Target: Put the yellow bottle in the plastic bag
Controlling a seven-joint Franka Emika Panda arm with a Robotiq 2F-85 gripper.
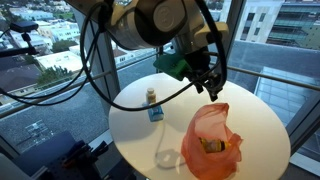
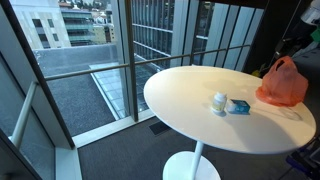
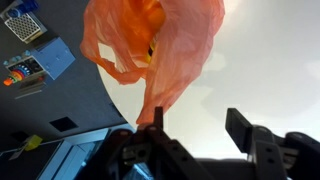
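Observation:
An orange plastic bag [image 1: 212, 143] stands on the round white table [image 1: 140, 135]. A yellow bottle [image 1: 212, 146] lies inside it, seen through the plastic. In the wrist view the bag [image 3: 160, 45] fills the top, with a yellow patch [image 3: 151, 50] inside. My gripper [image 1: 211, 84] hangs above the table beside the bag, open and empty; in the wrist view [image 3: 195, 130] its fingers stand apart, the left one at the bag's edge. The bag also shows in an exterior view [image 2: 283, 84].
A small white bottle [image 1: 151, 97] and a blue box [image 1: 156, 112] sit near the table's middle, also in an exterior view [image 2: 220, 102]. A shadow lies at the table's front edge. Glass walls surround the table.

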